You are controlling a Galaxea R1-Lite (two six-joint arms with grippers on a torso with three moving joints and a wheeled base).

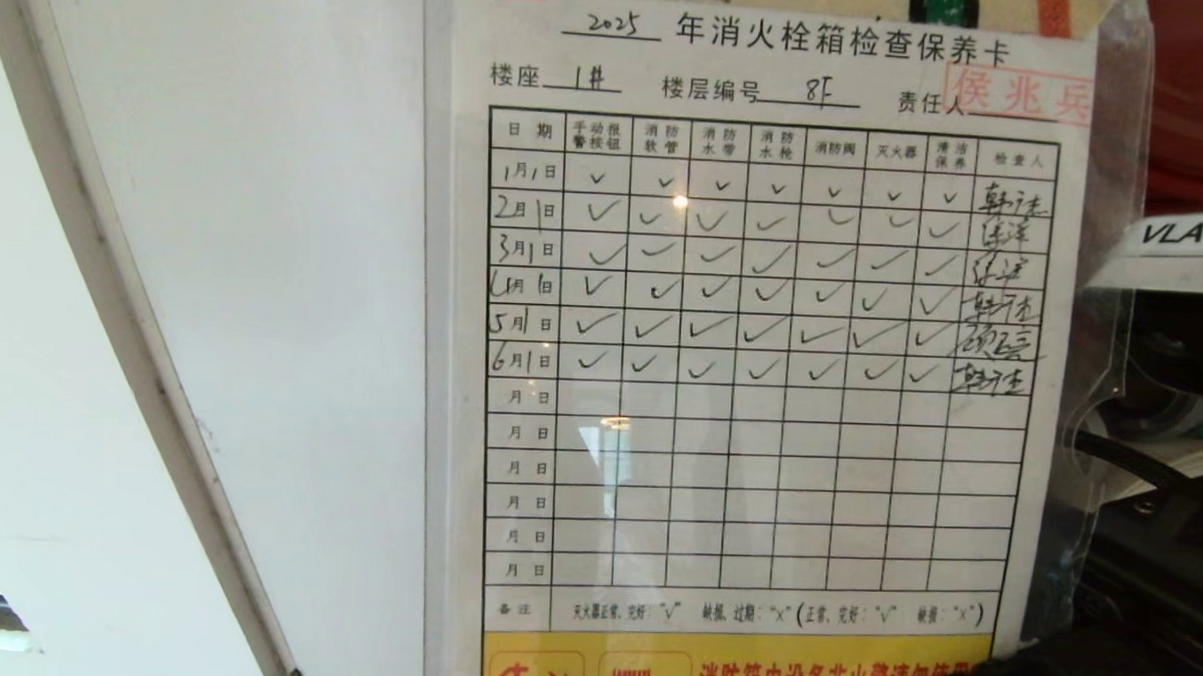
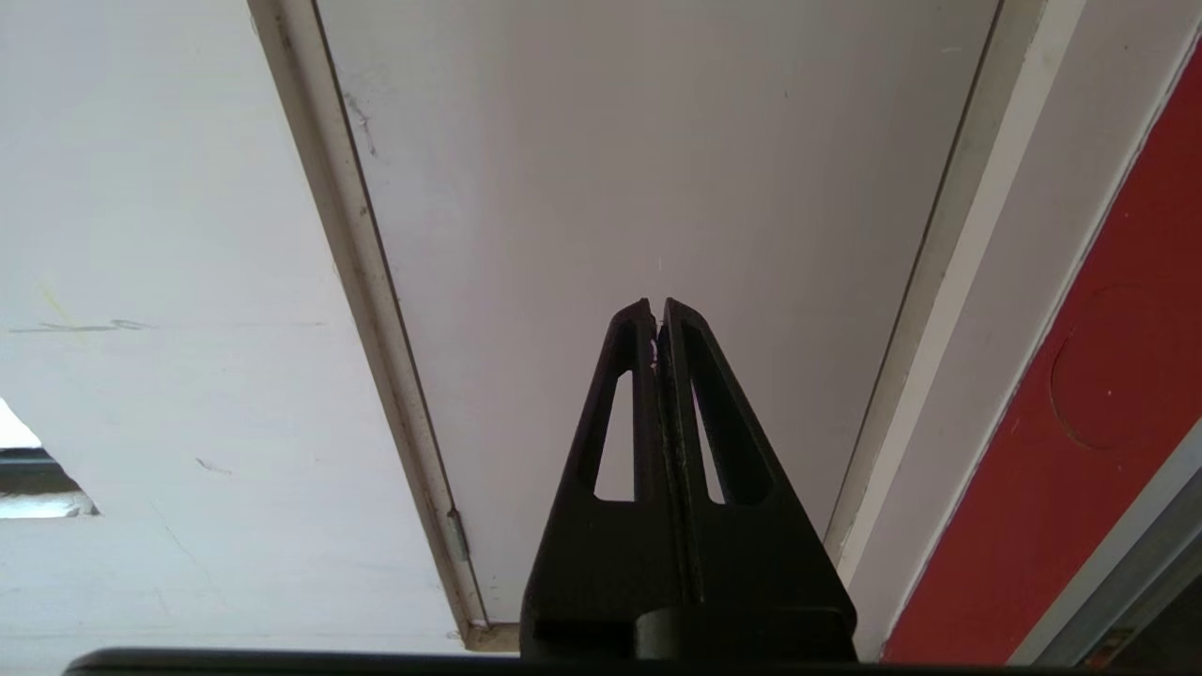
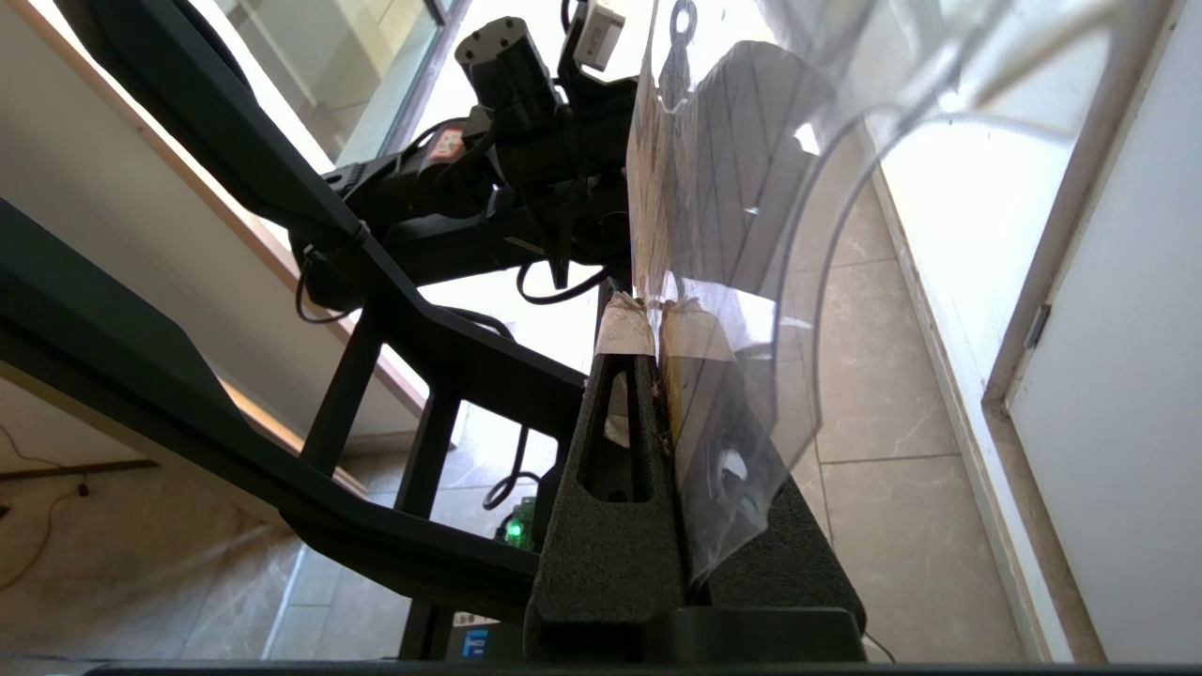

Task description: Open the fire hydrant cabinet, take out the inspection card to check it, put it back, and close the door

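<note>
A white panel point(image 1: 263, 296) fills the left half of the head view, with a pale frame strip point(image 1: 130, 362) slanting down across it and plain white wall to its left. In the left wrist view the same panel point(image 2: 639, 169) stands ahead, and a slice of the red cabinet point(image 2: 1061, 422) shows at the side, beyond a white frame.

The card point(image 1: 761, 364) is held up close in front of the head camera and covers most of the middle and right of that view. It sits in a clear plastic sleeve point(image 1: 1099, 415) whose edge sticks out on the right. It is a printed table with a title line in Chinese, a red stamp at the upper right and a yellow band along the bottom. Six rows carry handwritten ticks and signatures; the rows below them are blank.

In the right wrist view the card point(image 3: 657, 188) stands edge-on, rising from the right tool point(image 3: 654, 310). That tool is closed tight on the card's lower edge, with pale tape at the fingertips point(image 3: 622, 324) and the sleeve point(image 3: 751, 357) spilling down past one finger. Beyond it are the robot's dark frame point(image 3: 282, 235) and a tiled floor point(image 3: 873, 394).

The left tool point(image 2: 655, 305) holds nothing, its fingers pressed together, pointing at the white panel without touching it.
</note>
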